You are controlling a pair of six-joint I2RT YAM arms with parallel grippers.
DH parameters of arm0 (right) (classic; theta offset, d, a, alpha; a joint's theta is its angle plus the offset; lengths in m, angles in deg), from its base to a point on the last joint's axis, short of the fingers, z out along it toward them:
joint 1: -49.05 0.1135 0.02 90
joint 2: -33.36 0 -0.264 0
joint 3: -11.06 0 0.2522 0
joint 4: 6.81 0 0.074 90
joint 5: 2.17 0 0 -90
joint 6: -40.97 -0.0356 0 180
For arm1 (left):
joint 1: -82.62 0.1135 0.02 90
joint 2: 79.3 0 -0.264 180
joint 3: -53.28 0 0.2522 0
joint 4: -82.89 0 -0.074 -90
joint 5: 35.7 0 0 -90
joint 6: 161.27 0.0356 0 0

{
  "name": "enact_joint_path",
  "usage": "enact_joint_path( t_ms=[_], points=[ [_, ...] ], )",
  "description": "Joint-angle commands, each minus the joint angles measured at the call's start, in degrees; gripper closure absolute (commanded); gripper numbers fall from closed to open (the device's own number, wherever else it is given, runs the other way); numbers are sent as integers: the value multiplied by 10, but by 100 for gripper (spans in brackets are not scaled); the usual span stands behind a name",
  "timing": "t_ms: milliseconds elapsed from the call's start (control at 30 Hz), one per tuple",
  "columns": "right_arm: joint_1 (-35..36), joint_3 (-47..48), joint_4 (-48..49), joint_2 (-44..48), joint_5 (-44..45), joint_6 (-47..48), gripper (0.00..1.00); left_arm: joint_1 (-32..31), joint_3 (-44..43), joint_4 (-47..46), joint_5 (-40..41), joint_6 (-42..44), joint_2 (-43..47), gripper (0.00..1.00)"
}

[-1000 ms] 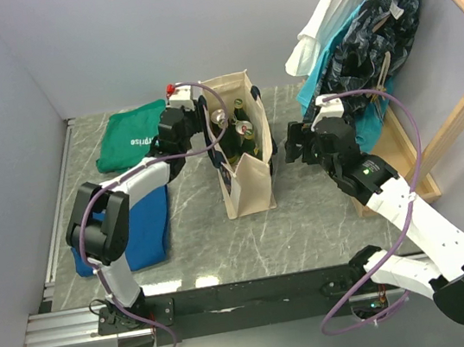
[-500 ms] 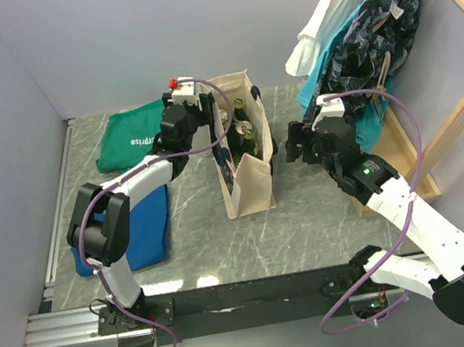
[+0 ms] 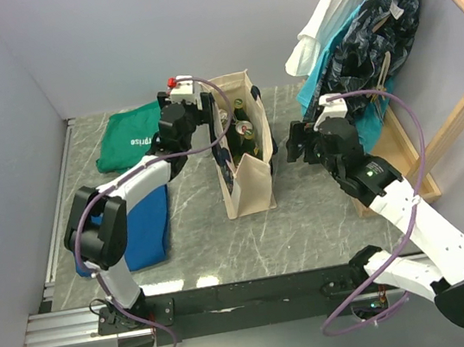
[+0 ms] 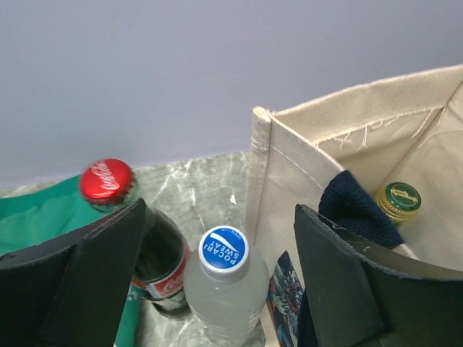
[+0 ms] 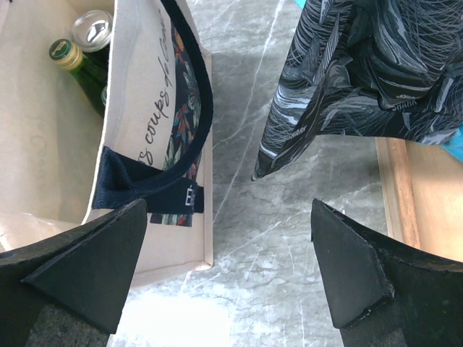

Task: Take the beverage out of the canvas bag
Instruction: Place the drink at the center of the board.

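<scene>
Well, the canvas bag (image 3: 249, 180) still holds drinks: two green bottles (image 4: 398, 200) and two cans show inside. The cream bag with dark blue handles stands tall on the table (image 3: 309, 223). Just outside it, a water bottle (image 4: 223, 249) sits untouched between the spread fingers of the left gripper (image 4: 218, 217). One finger half hides a cola bottle (image 4: 107, 181). The right gripper (image 5: 228, 210) gapes wide, holding nothing.

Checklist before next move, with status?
1. Left gripper open, holding nothing: ok.
2. Pocari bottle out of bag, upright: ok.
3. Cola bottle outside bag too: ok.
4. Bag emptied: not ok; two green bottles and two cans inside.
5. Right gripper open, empty: ok.
6. Bag standing: ok.
</scene>
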State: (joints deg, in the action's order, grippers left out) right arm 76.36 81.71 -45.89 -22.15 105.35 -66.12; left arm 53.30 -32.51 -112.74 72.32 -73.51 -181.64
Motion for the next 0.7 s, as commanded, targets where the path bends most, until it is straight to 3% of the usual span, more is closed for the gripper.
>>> enact_joint_path(
  t_ms=[0, 133, 367, 500, 667],
  points=[
    [-4, -2, 11, 18, -5, -3, 0, -6, -13, 1, 14, 5, 71, 8],
    [-6, -1, 12, 22, -13, -8, 0, -6, -9, 27, 14, -4, 107, 2],
    [-5, -4, 18, 23, -53, -12, 0, -6, -15, 78, -4, -31, 166, 1],
    [-5, -1, 26, 22, -80, -16, 0, -6, -41, 133, -71, -56, 188, 0],
    [-5, -2, 56, 20, -108, -23, 0, -9, -101, 209, -212, -80, 182, 1]
  ],
)
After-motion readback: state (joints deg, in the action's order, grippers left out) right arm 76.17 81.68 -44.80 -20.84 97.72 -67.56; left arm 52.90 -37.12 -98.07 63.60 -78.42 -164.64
